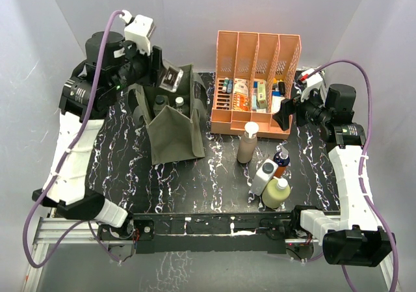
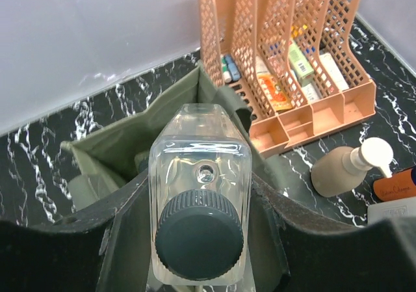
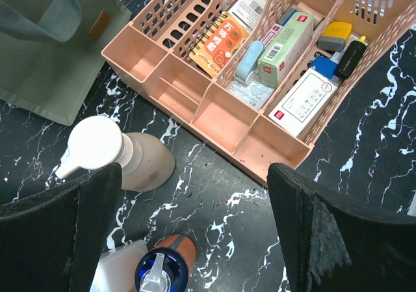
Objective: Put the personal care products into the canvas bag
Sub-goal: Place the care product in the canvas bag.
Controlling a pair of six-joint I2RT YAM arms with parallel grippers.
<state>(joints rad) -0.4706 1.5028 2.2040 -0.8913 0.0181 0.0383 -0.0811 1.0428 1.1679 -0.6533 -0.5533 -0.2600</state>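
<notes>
Bright, even overhead light, soft shadows. Glare on glass bottle (image 2: pixel 200 168) & glossy surface (image 1: pixel 221 175). Wrist views: near foreground dark, slightly soft.

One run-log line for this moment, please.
left claw: shut on clear bottle, over canvas bag | right claw: open | bag: two bottles inside

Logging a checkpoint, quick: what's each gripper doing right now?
Left gripper: closed on a clear square glass bottle with a dark screw cap, over the olive-green canvas bag.
Right gripper: open, holding nothing.
</notes>
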